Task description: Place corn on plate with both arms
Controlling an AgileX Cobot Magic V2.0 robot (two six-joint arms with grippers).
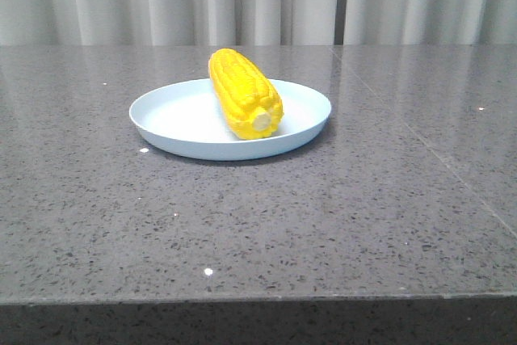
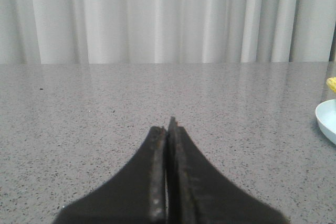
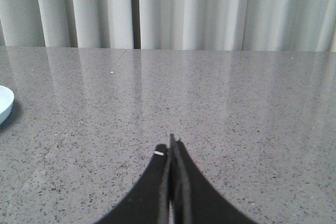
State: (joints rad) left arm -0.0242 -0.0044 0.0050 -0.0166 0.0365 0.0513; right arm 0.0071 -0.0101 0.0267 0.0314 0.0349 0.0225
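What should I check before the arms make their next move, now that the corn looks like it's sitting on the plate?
1. Corn lies on the plate: ok.
2. Corn inside the rim at its near, pale cut end: ok; the far end reaches about to the far rim: cannot tell.
3. Plate flat on the grey table, away from the front edge: ok.
4. Left gripper shut, holding nothing, apart from the plate: ok.
5. Right gripper shut, holding nothing, apart from the plate: ok.
6. Whether the corn could roll: cannot tell.
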